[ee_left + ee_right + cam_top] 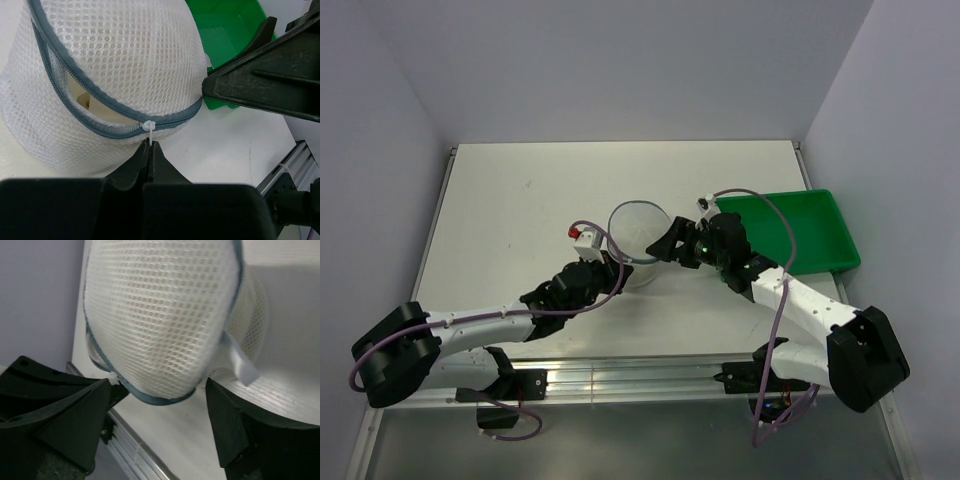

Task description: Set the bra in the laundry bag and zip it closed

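I read laundry bag (640, 232) mid-surface (520, 200), zipper (177, 117) partly agape | left claw (150, 146) together, pinching the pull tab (148, 127) at bag's 7 o'clock | right claw (157, 387) apart, fingers flanking bag's rim at 4 o'clock | green tray (810, 235) at bag's 3 o'clock

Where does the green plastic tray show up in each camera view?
Top external: the green plastic tray lies right of centre, at mid height.
Left wrist: top right corner, partly behind a black gripper finger.
Right wrist: not in it.
Shared landmark: the round white mesh laundry bag, in all three.
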### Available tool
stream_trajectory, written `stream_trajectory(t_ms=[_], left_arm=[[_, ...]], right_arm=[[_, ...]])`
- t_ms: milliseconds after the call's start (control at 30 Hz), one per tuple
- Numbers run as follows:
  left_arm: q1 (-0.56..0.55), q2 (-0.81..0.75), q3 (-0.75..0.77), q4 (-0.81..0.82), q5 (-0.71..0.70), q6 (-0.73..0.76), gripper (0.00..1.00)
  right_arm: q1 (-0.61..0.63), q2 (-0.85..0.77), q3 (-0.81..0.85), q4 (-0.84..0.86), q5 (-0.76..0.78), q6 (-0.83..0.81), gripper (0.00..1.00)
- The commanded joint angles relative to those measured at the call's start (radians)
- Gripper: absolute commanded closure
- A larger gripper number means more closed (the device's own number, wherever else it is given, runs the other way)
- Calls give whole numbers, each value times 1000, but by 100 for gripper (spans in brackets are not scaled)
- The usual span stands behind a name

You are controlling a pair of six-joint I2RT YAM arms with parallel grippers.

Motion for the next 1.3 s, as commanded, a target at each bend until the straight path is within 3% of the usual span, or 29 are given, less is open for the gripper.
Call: stream_trajectory(t_ms=[0, 133, 167, 333, 433, 467, 700, 933, 1067, 1100, 1133, 1233, 1267], left_arm=[[-12, 16, 51, 79, -24, -9, 100], [-20, 27, 47, 92, -8, -10, 100], [-20, 28, 47, 92, -6, -12, 100], [-21, 18, 34, 83, -15, -3, 100], [-21, 4, 26, 69, -34, 16, 100], [-20, -4, 21, 61, -44, 20, 100], [-20, -116, -31, -86, -165, 70, 100], [3, -249, -62, -213, -282, 128, 100], [3, -226, -32, -180, -218, 148, 100], [3, -197, -28, -142, -196, 136, 100], [2, -180, -16, -122, -178, 128, 100], [0, -108, 15, -31, -109, 105, 100], [0, -88, 23, -10, -86, 99, 100]], right_arm=[[10, -22, -21, 147, -67, 105, 18], [10, 21, -41, 224, -59, 167, 34], [10, 45, -41, 236, -64, 175, 42], [10, 90, -24, 245, -58, 179, 64], [4, 101, -1, 215, -36, 146, 100], [-1, 107, 19, 204, -29, 133, 100], [-57, 259, 236, 46, -99, -93, 100], [-70, 421, 430, -2, -240, -215, 100], [-67, 513, 537, -22, -245, -230, 99], [-67, 525, 558, -75, -223, -238, 93], [-62, 526, 575, -94, -191, -238, 69], [-62, 471, 524, -115, -90, -213, 25], [-62, 449, 502, -118, -50, -195, 21]])
